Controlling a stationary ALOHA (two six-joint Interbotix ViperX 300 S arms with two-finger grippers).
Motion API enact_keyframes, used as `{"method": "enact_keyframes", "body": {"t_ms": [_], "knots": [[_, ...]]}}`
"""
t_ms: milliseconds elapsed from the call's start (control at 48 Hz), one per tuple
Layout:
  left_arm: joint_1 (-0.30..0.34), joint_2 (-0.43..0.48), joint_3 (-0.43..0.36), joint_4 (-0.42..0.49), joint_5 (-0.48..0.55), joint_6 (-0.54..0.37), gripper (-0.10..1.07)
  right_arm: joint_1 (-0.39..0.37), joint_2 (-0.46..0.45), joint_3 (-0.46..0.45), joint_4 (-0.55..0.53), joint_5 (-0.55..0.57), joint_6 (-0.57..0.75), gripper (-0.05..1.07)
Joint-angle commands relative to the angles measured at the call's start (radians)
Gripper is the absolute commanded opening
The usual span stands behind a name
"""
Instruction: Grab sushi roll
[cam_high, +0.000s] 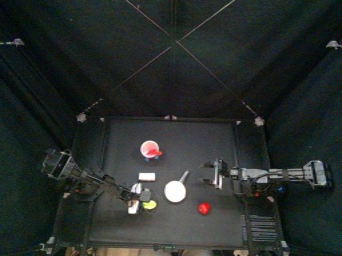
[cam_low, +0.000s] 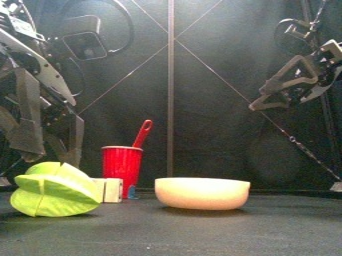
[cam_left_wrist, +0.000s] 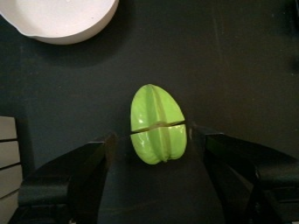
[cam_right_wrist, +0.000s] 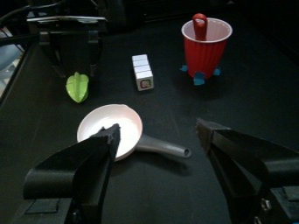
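The sushi roll (cam_right_wrist: 142, 72) is a small white blocky chunk lying on the black table between the red cup and a green-yellow starfruit (cam_right_wrist: 79, 86). It also shows in the front view (cam_low: 110, 190) and the top view (cam_high: 144, 177). My left gripper (cam_left_wrist: 158, 140) is open and low over the table, its jaws straddling the starfruit (cam_left_wrist: 158, 122), with the roll off to one side. My right gripper (cam_right_wrist: 159, 129) is open and empty, raised above the white frying pan's handle; the front view shows it (cam_low: 287, 85) high up.
A red cup (cam_right_wrist: 205, 44) holding a red spoon stands at the table's back. A white round frying pan with a handle (cam_right_wrist: 114, 129) lies mid-table. A small red object (cam_high: 203, 208) lies near the front right.
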Motion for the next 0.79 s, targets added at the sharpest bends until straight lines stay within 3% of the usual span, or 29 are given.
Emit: {"method": "enact_keyframes", "body": {"t_ms": [0, 479, 771], "knots": [[0.003, -0.023, -0.02, 0.0, -0.003, 0.0, 1.0, -0.003, 0.002, -0.017, 0.002, -0.005, 0.0, 0.99], [0.021, -0.101, -0.031, 0.005, -0.084, 0.0, 1.0, 0.002, 0.002, -0.048, 0.058, 0.018, 0.003, 0.99], [0.103, -0.104, -0.075, 0.0, -0.129, -0.003, 1.0, 0.032, 0.002, -0.058, 0.123, 0.064, 0.003, 0.99]]}}
